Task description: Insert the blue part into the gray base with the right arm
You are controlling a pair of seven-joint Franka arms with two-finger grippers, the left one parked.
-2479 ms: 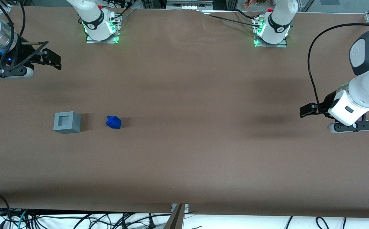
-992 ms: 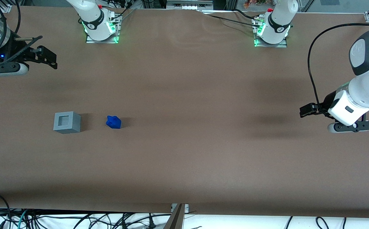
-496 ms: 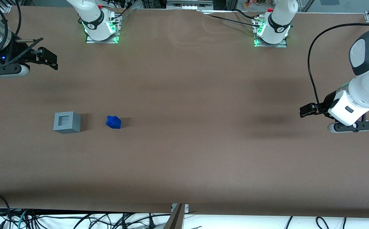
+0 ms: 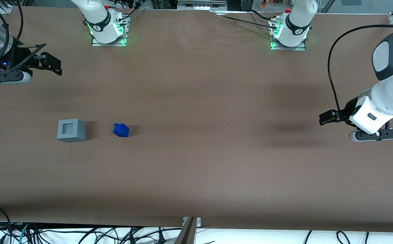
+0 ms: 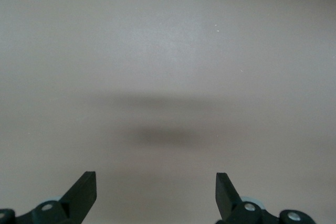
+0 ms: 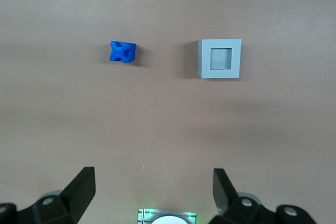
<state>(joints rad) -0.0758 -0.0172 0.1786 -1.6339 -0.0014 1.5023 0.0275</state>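
The blue part lies on the brown table beside the gray base, a short gap between them. The base's square recess faces up and holds nothing. My right gripper hangs above the table at the working arm's end, farther from the front camera than both things and well apart from them. Its fingers stand wide open and hold nothing. The right wrist view shows the blue part, the gray base and the open gripper.
Two arm mounts with green lights stand at the table's edge farthest from the front camera. The parked arm hangs toward its own end. Cables lie below the table's near edge.
My right gripper has barely moved. It stays open. The blue part and the gray base have not moved.
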